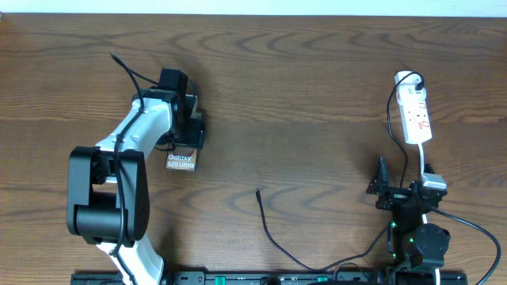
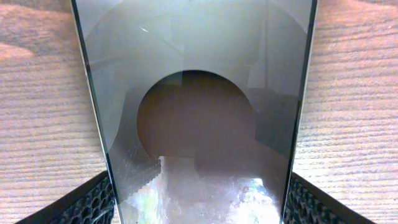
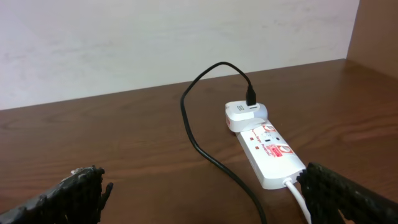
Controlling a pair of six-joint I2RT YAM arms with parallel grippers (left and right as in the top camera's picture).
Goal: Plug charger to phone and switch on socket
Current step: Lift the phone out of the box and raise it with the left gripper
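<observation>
From above, we see the phone (image 1: pixel 181 161) lying flat on the left half of the wooden counter (image 1: pixel 301 95), its white lettering showing just below the left claw (image 1: pixel 184 142), which sits over the phone's far end. The loose tip of the charger cable (image 1: pixel 259 192) rests on bare wood near the middle of the counter, well apart from the phone, and the black line runs from there toward the near edge. On the right, the white power strip (image 1: pixel 417 117) lies lengthwise near the far right corner, with a white plug block (image 1: pixel 406 79) at its far end and a white cord (image 1: pixel 425 158) leaving its near end. The right claw (image 1: pixel 404 184) hangs just short of that near end. In the left wrist view, the phone's glossy face (image 2: pixel 199 124) fills the space between the two black fingers (image 2: pixel 93 202), which meet its long edges on both sides, so we read this claw as clamped on the phone. In the right wrist view, the right claw (image 3: pixel 202 183) stands wide apart with nothing between its fingers (image 3: pixel 348 193). Ahead of it lies the power strip (image 3: pixel 270 152) with red marks on top. The plug block (image 3: pixel 244 115) is seated in it, with the black cable (image 3: pixel 196 140) looping off it across the counter.
</observation>
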